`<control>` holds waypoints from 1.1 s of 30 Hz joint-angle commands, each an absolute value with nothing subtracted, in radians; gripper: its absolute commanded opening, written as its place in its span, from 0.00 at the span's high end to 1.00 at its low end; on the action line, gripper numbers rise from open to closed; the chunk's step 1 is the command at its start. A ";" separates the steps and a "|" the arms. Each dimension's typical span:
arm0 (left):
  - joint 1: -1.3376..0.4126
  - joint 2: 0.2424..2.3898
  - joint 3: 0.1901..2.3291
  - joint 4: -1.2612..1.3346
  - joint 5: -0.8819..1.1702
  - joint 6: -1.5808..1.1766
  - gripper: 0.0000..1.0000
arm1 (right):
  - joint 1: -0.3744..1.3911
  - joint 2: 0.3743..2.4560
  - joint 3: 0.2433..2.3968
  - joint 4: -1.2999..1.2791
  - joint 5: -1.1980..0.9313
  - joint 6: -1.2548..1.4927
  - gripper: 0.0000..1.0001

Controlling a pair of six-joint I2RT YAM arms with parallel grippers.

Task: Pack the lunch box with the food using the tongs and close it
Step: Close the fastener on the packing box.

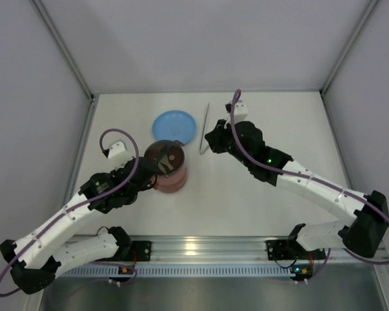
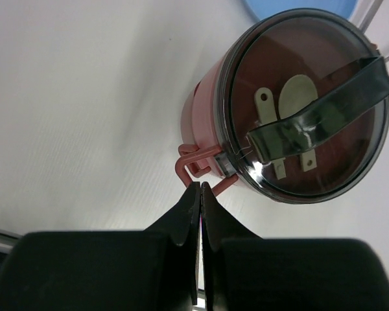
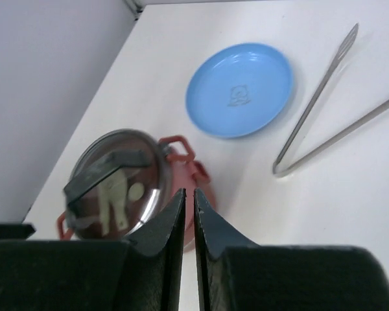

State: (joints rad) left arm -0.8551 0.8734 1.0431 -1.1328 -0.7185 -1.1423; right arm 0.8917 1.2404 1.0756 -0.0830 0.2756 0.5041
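The lunch box (image 1: 173, 179) stands stacked at the table's middle left, its grey lid with a dark handle (image 2: 318, 116) on top. A red side clasp (image 2: 193, 163) sticks out from its wall. My left gripper (image 2: 201, 186) is shut, with its tips right against that clasp and nothing seen between the fingers; in the top view it (image 1: 153, 173) sits at the box's left side. My right gripper (image 3: 189, 191) hovers shut and empty above the table right of the box (image 3: 117, 184). The tongs (image 1: 205, 126) lie loose on the table (image 3: 315, 97). The food is out of view.
A flat light-blue plate (image 1: 174, 123) lies just behind the lunch box, bare in the right wrist view (image 3: 240, 87). White walls close off the table at the left, back and right. The metal base rail (image 1: 201, 247) runs along the near edge.
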 commanded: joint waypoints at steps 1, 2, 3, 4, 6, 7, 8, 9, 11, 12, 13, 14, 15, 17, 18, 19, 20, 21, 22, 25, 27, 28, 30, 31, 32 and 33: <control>-0.853 0.919 1.028 -1.132 -0.716 -1.186 1.00 | 0.810 1.359 1.192 -0.135 0.135 0.416 0.91; -0.853 0.926 1.026 -1.132 -0.718 -1.195 1.00 | 0.796 1.386 1.213 -0.126 0.089 0.404 0.91; -0.853 0.933 1.023 -1.128 -0.721 -1.195 1.00 | 0.786 1.416 1.233 -0.108 0.065 0.396 0.92; -0.853 0.939 1.020 -1.124 -0.721 -1.196 1.00 | 0.779 1.471 1.253 -0.100 0.048 0.390 0.92; -0.853 0.948 1.016 -1.120 -0.727 -1.206 1.00 | 0.766 1.518 1.304 -0.078 0.009 0.371 0.92; -0.853 0.950 1.014 -1.120 -0.729 -1.209 1.00 | 0.762 1.563 1.319 -0.058 0.005 0.367 0.92; -0.853 0.951 1.012 -1.123 -0.730 -1.213 1.00 | 0.759 1.584 1.351 -0.054 0.005 0.362 0.92; -0.853 0.954 1.012 -1.124 -0.732 -1.216 1.00 | 0.758 1.627 1.370 -0.052 -0.024 0.359 0.92; -0.853 0.956 1.009 -1.138 -0.736 -1.226 1.00 | 0.756 1.669 1.419 -0.048 -0.041 0.354 0.93; -0.853 0.956 1.006 -1.137 -0.738 -1.227 1.00 | 0.755 1.704 1.433 -0.046 -0.051 0.353 0.93; -0.853 0.956 1.003 -1.137 -0.739 -1.227 1.00 | 0.753 1.719 1.454 -0.041 -0.058 0.350 0.93; -0.853 0.957 1.002 -1.141 -0.744 -1.230 1.00 | 0.755 1.733 1.463 -0.034 -0.072 0.348 0.93; -0.853 0.957 0.999 -1.143 -0.749 -1.230 1.00 | 0.755 1.759 1.469 -0.029 -0.078 0.347 0.93; -0.853 0.959 0.994 -1.144 -0.752 -1.233 1.00 | 0.755 1.787 1.500 -0.037 -0.095 0.344 0.93; -0.853 0.962 0.989 -1.143 -0.752 -1.236 1.00 | 0.755 1.813 1.509 -0.038 -0.101 0.342 0.94; -0.853 0.965 0.985 -1.143 -0.753 -1.236 1.00 | 0.755 1.822 1.520 -0.035 -0.107 0.342 0.94; -0.853 0.968 0.982 -1.143 -0.755 -1.241 1.00 | 0.755 1.831 1.525 -0.037 -0.118 0.339 0.94; -0.853 0.969 0.976 -1.140 -0.758 -1.241 1.00 | 0.755 1.847 1.529 -0.035 -0.127 0.341 0.94; -0.853 0.976 0.973 -1.132 -0.759 -1.241 1.00 | 0.755 1.850 1.529 -0.031 -0.136 0.341 0.94; -0.851 0.992 0.966 -1.117 -0.767 -1.239 0.99 | 0.755 1.862 1.520 -0.018 -0.164 0.350 0.94; -0.850 1.003 0.965 -1.114 -0.772 -1.241 0.99 | 0.756 1.867 1.516 -0.012 -0.181 0.354 0.94; -0.850 1.008 0.965 -1.108 -0.773 -1.239 0.99 | 0.756 1.865 1.511 -0.011 -0.183 0.356 0.94; -0.847 1.019 0.965 -1.097 -0.781 -1.239 0.98 | 0.756 1.861 1.506 -0.011 -0.198 0.356 0.94; -0.845 1.026 0.965 -1.091 -0.784 -1.236 0.98 | 0.756 1.858 1.499 -0.011 -0.201 0.357 0.94; -0.841 1.028 0.965 -1.072 -0.784 -1.224 0.98 | 0.756 1.856 1.496 -0.009 -0.207 0.356 0.94; -0.838 1.031 0.966 -1.062 -0.782 -1.215 0.98 | 0.756 1.852 1.493 -0.009 -0.210 0.359 0.94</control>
State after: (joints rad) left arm -0.8478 1.0260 0.9699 -1.1168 -0.7483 -1.2209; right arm 0.7692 1.8660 1.4765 -0.0746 -0.1696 0.3595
